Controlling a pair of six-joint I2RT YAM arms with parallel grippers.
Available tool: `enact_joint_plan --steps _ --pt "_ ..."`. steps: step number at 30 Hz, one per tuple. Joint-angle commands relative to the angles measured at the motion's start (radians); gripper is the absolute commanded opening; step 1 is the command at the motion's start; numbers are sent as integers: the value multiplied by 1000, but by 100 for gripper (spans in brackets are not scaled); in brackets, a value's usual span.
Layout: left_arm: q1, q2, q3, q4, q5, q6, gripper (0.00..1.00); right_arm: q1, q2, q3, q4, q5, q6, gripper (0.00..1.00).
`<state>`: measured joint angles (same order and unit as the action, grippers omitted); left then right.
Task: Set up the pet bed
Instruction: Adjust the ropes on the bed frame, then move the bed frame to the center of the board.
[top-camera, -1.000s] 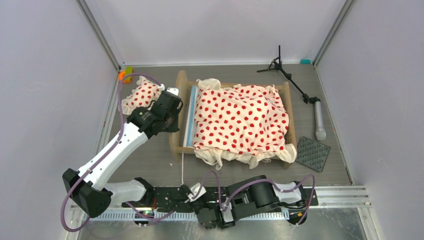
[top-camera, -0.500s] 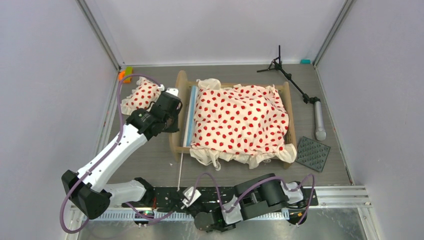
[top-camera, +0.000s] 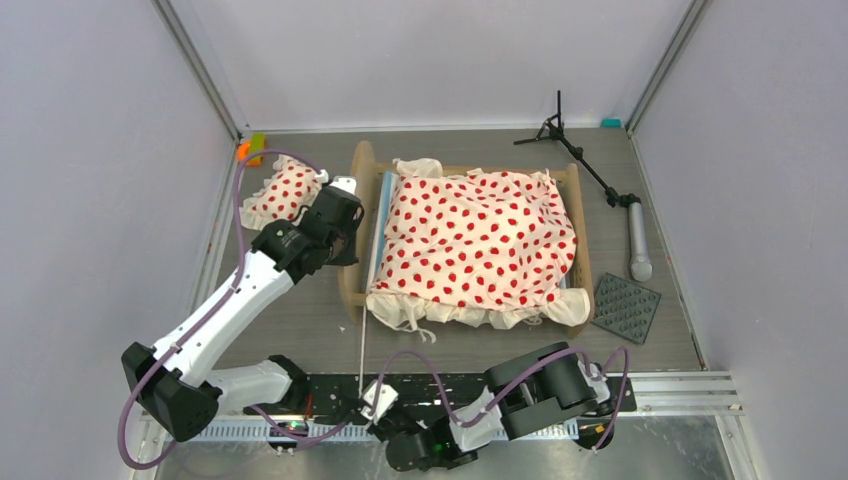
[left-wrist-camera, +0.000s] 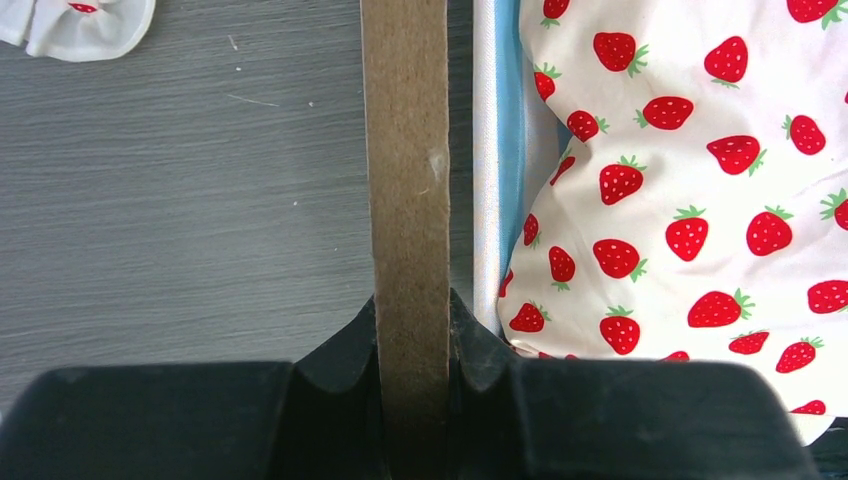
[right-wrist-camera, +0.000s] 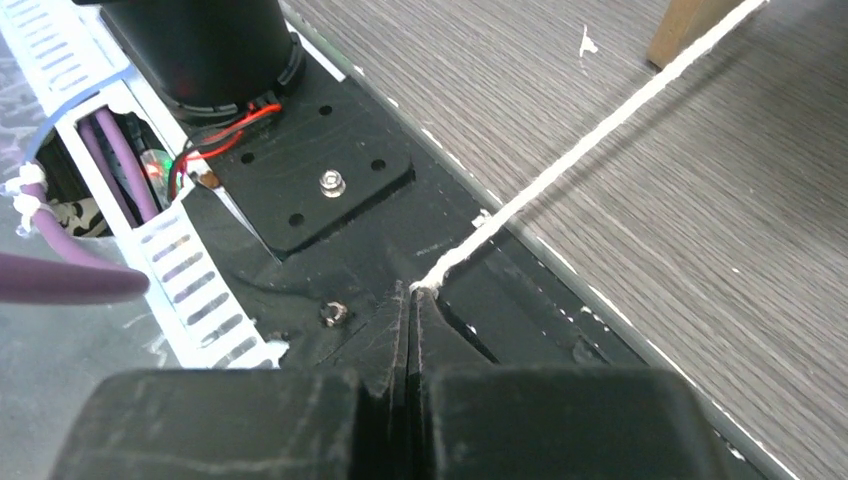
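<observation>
Light-wood pet bed (top-camera: 573, 180) sat centred on grey table (top-camera: 300, 330), striped mattress (left-wrist-camera: 505, 100) mostly hidden under red-spotted ruffled bedding (top-camera: 480, 240); left gripper (left-wrist-camera: 410, 315) clamped the rounded end board (left-wrist-camera: 405, 150), right gripper (right-wrist-camera: 412, 300) pinched a thin white cord (right-wrist-camera: 600, 120), far end cut off.

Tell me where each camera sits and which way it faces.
Top external: high behind the robot, looking down on the pet bed; left arm and right arm show whole.
Left wrist: on that left arm, looking down past the left gripper clamped on the end board, bedding beside.
Right wrist: low at the near edge, looking along the shut right gripper pinching a white cord.
Shared: top and left wrist show the end board; top and right wrist, the white cord.
</observation>
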<state>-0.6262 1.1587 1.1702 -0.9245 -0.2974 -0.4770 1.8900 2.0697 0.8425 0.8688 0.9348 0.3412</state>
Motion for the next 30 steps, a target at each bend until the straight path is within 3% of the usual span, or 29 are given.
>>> enact_joint_plan --steps 1,3,9,11,14,16,18,20,26,30 --pt "-5 28 -34 132 118 1 1 69 -51 -30 22 -61 82 0" --pt "-5 12 -23 118 130 2 9 70 -60 -46 34 11 86 0" --pt "-5 -119 8 103 133 4 52 68 -71 -72 66 94 87 3" --pt "-5 -159 26 84 133 9 61 65 -78 -83 76 82 100 19" --pt "-4 -185 45 40 136 9 65 64 -104 -98 65 76 109 43" --pt "-4 -207 42 20 136 8 65 61 -145 -113 27 86 120 54" --pt "-5 -237 28 8 131 2 65 52 -209 -129 -64 94 143 57" --pt "-5 -280 18 -3 122 -7 65 40 -295 -150 -201 123 211 57" --pt "-5 -413 -32 -23 92 -23 65 -73 -598 -155 -745 125 477 36" --pt "-5 -447 -93 29 113 -4 65 -150 -746 -178 -979 132 584 28"
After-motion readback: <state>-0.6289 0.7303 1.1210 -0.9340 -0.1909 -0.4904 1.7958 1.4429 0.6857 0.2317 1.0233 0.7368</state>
